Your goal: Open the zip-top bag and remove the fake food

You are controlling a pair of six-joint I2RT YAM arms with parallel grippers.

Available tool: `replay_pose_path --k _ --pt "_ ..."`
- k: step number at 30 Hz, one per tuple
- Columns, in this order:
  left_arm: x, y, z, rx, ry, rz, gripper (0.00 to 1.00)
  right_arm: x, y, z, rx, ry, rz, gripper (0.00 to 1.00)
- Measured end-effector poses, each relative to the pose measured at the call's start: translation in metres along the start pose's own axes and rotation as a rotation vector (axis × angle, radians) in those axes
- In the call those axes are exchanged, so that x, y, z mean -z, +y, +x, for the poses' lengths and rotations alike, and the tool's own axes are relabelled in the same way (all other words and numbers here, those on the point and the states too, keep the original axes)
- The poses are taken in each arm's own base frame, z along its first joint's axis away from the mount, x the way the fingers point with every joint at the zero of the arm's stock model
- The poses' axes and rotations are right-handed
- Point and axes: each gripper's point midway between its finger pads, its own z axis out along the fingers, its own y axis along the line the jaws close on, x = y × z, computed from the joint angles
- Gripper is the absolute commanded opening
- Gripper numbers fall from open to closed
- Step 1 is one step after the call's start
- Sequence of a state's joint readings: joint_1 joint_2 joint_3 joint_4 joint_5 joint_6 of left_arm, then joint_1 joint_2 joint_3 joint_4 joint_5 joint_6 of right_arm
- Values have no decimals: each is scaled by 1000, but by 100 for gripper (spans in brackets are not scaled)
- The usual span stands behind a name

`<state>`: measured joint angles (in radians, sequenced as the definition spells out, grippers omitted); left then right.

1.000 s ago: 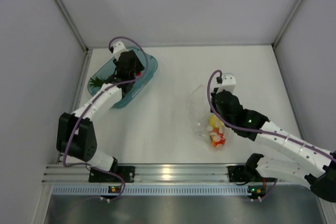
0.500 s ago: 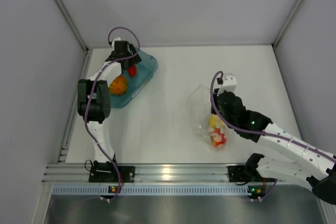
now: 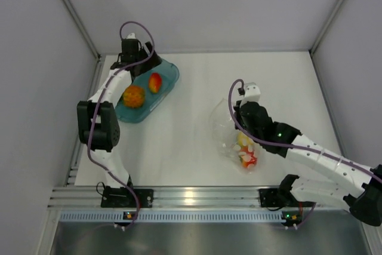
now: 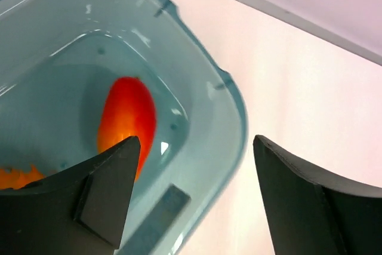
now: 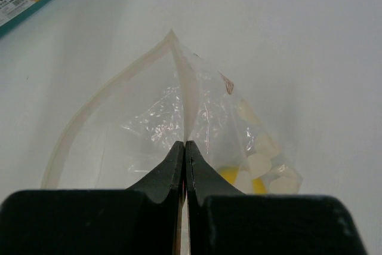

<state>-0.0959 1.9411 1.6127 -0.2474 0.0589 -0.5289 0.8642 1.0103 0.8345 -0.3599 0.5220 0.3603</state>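
Frankly, with my right gripper (image 5: 184, 147) pinched on the zip-top bag (image 5: 152, 117) right of centre and my left gripper (image 4: 194, 150) spread empty over the teal tray (image 4: 230, 103), I feared the slick film slipping and trapping the fake food (image 3: 245, 148) inside.

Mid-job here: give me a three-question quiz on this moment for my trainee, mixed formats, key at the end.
1. True or false: the right gripper is shut on the zip-top bag.
2. The left gripper is: A open and empty; B shut on a lemon; C out of every view.
3. In the top view, how many pieces of fake food lie in the teal tray?

Key
1. True: its jaws pinch the clear film.
2. A.
3. Two: an orange fruit and a red-orange fruit.
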Motion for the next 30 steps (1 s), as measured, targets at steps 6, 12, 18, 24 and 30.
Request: replay_pose_path --k 6,12,18,24,30 --pt "98 -56 -5 17 -28 249 27 -3 11 -11 -12 -9 -32 0" --pt "167 -108 52 -42 39 446 29 -8 26 -24 -21 -15 -74 0" --pt "218 -149 124 -117 150 590 34 -14 41 -34 -29 -19 -108 0" --pt "276 -185 172 -184 187 745 45 -21 61 -43 -57 -30 -145 0" --pt "280 -181 214 -195 231 755 40 -19 78 -47 -74 -41 -189 0"
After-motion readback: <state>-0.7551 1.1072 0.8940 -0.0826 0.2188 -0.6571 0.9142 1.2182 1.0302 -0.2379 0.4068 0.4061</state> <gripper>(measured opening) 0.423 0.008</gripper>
